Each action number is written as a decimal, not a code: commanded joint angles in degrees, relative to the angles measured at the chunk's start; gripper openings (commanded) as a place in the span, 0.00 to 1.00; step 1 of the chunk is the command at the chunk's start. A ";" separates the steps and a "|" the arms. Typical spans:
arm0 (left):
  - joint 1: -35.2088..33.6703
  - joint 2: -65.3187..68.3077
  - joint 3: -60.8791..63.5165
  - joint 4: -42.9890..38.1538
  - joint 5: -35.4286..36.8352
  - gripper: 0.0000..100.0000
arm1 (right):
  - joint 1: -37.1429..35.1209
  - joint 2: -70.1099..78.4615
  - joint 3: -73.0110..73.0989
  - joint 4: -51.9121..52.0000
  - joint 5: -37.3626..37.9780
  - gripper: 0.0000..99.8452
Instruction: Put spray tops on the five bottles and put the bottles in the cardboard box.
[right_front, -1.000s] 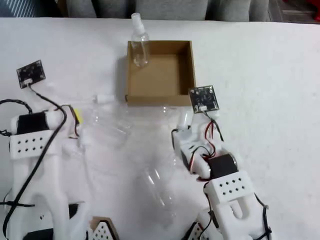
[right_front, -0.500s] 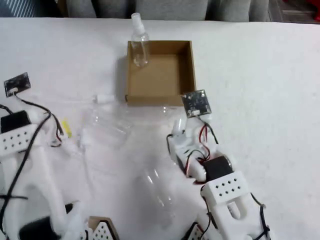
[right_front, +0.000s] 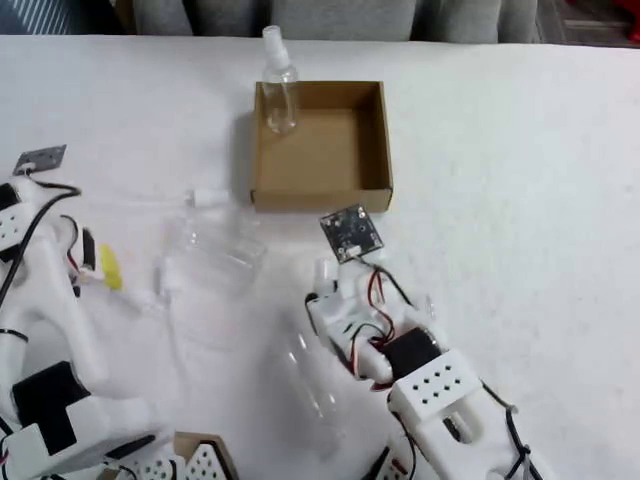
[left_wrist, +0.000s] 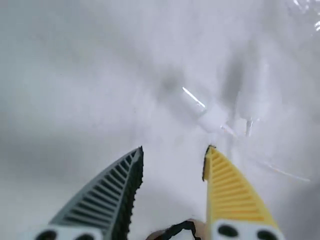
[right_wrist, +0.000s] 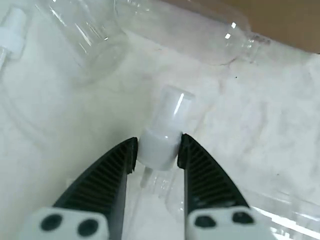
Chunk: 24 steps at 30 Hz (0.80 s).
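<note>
bright, even light with only faint shadows.

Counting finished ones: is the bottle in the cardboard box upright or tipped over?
Upright: the bottle stands in the cardboard box, at its far corner, spray top rising above the rim.

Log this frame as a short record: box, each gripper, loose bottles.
box: cardboard box, one capped bottle in its far left corner
right gripper: shut on a spray top
left gripper: open, empty, over the table
loose bottles: clear bottles lying on the table in front of the box
</note>
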 joint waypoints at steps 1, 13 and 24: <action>-0.57 -0.13 -6.15 6.33 -2.29 0.20 | -0.31 -0.31 -0.09 -0.84 0.53 0.02; 8.31 -0.13 -1.93 6.51 -1.85 0.20 | -0.48 -0.48 1.23 -1.10 0.62 0.02; 25.54 0.31 -3.96 -3.34 16.09 0.20 | -0.22 -0.04 1.23 -1.27 0.88 0.02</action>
